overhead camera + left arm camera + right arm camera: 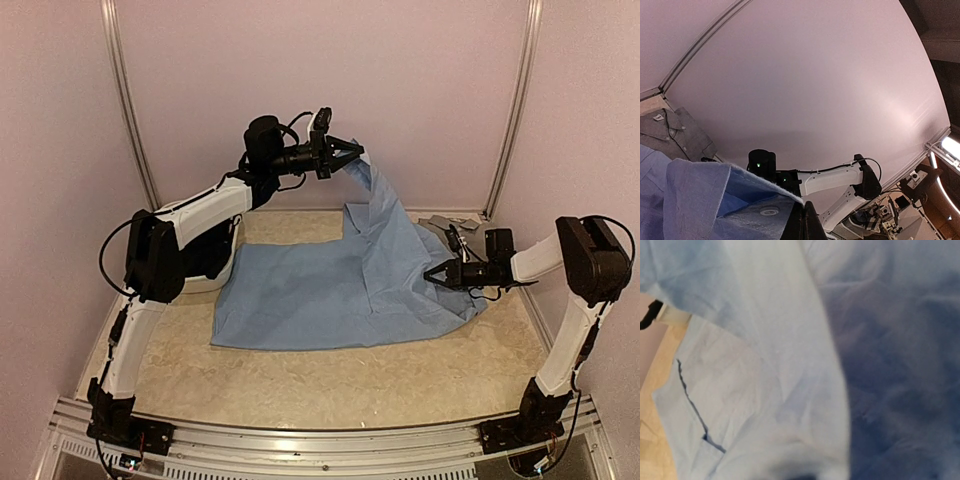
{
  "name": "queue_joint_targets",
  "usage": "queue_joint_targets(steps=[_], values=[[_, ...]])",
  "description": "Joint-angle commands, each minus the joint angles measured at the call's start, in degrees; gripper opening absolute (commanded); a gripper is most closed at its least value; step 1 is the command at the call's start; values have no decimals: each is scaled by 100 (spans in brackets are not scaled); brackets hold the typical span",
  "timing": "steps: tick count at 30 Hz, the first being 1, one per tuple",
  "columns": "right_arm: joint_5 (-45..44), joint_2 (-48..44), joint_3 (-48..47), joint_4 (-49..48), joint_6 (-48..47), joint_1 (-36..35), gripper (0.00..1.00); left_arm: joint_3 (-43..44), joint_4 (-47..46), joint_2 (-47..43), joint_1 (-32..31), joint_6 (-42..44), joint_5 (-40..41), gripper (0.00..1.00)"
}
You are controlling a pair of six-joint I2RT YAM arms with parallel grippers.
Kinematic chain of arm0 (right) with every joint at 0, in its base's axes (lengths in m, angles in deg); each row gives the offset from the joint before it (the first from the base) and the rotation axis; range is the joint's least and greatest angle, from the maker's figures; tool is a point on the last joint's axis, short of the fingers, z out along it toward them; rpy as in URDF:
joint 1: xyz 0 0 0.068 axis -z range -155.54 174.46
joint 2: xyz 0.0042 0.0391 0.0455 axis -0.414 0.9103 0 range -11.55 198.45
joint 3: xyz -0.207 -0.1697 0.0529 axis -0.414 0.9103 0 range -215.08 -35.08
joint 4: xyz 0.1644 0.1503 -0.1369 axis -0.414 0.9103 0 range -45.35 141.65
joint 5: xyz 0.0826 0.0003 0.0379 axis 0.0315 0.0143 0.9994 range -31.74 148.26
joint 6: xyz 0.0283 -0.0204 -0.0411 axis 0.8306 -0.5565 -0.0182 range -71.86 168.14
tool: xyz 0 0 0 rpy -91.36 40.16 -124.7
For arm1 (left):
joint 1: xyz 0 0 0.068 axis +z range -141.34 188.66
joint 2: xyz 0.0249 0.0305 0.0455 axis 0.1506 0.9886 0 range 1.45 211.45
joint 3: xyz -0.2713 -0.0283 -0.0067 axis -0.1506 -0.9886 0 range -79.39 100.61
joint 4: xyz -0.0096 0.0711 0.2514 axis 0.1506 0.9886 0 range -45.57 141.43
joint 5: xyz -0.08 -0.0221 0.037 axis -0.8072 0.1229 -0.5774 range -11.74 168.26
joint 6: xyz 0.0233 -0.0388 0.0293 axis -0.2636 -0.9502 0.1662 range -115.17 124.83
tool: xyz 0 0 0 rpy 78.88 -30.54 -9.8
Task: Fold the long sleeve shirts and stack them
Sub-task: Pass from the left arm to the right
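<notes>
Where left gripper (355, 152) pinches, blue shirt (320, 290) drapes softly.

The light blue shirt (790, 365) lies blurred against the right wrist lens, hiding the fingers of the right gripper (434, 276). Just behind that gripper, the grey shirt (441, 221) shows only partly, covered by blue cloth.

The left arm (200, 215) stretches high and forward, the left gripper (352, 152) pinched together on the light blue shirt (330, 290). The right arm (572, 310) is bent low, and the right gripper (438, 274) points left. Its fingers are nearly shut.
</notes>
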Motion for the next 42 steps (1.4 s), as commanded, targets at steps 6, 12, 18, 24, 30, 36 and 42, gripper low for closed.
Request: queue_joint_targets(steps=[6, 12, 18, 24, 30, 36, 42], values=[[-84, -146, -176, 293, -101, 93, 0, 96, 8, -279, 56, 197, -63, 0], [-514, -515, -390, 931, -304, 93, 0, 96, 68, -353, 75, 255, -54, 0], [-1001, -927, -616, 1519, -524, 93, 0, 96, 86, -419, 102, 273, -37, 0], [-1647, -1165, -648, 1980, -661, 93, 0, 94, 103, -392, 94, 289, -28, 0], [-1911, -1070, -559, 2031, -677, 88, 0, -26, 88, -340, 37, 327, -28, 0], [-2460, -1038, -464, 2216, -681, 82, 23, -93, 126, -308, -70, 409, -83, 0], [-2970, -1433, -414, 2443, -682, -422, 38, -88, 305, -278, -149, 637, -203, 0]])
